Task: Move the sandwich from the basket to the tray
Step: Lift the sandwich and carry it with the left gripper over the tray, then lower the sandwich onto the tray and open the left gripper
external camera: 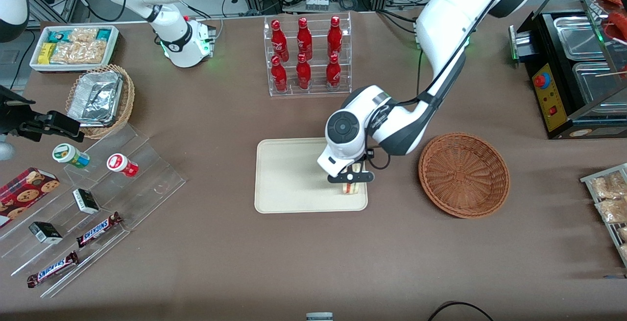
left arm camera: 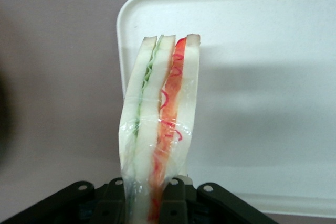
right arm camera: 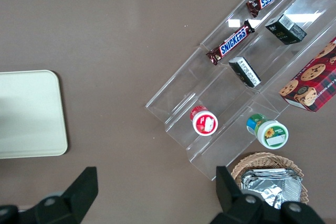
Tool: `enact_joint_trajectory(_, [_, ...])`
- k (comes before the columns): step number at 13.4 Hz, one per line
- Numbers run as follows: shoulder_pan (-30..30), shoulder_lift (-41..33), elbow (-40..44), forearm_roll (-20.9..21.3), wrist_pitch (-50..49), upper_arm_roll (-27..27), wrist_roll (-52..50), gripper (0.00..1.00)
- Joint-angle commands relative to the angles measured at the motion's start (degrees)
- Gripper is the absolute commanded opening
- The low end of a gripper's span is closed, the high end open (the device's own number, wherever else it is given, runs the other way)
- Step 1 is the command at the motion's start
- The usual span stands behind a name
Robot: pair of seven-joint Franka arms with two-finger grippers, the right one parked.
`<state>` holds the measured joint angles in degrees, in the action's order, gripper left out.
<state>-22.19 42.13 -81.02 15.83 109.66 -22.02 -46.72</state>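
Black fingers of the pincer [external camera: 350, 178] are closed on the wrapped sandwich [external camera: 351, 187], pinching it at one end, as the left wrist view shows: the bread slices and the red and green filling run out from between the fingers [left arm camera: 172, 199] in their clear film. In the front view the pincer hangs over the corner of the tray [external camera: 289, 174] that lies nearer the front camera and toward the basket [external camera: 463, 175]. Whether the sandwich already touches the tray or hangs just above it cannot be told.

The main risk, as I judge it, is the spot. The sandwich sits close to the tray's rim at that corner, so a release here could let it tip over the low edge onto the brown counter [external camera: 313, 257]. The wedge is held on its thin side with the layers upright; let go like that, it will likely fall flat, and the direction decides whether it stays in. The film looks slick and crumpled at the fingers, so it might also cling to one finger and drag the sandwich as the pincer opens. The basket stands empty beside the tray, well clear of the arm.
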Motion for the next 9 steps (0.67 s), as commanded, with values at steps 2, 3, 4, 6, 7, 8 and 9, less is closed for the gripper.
enact_joint_trajectory(2, [-2.77,6.47,8.76,1.22,-0.85,0.57,-1.01,0.0])
enact_joint_trajectory(3, [-2.95,7.0,9.47,1.22,-0.85,0.57,-1.01,0.0])
enact_joint_trajectory(4, [-3.47,7.44,9.91,1.22,-0.76,0.57,-1.18,0.0])
enact_joint_trajectory(6, [-3.56,8.67,10.88,1.22,-0.24,0.57,-1.18,0.0])
enact_joint_trajectory(7, [-3.56,9.02,10.8,1.22,0.55,0.57,-1.18,0.0])
enact_joint_trajectory(8, [-3.65,9.29,10.8,1.22,0.99,0.57,-1.18,0.0])
enact_joint_trajectory(9, [-3.56,9.55,10.8,1.22,1.08,0.57,-1.27,0.0])
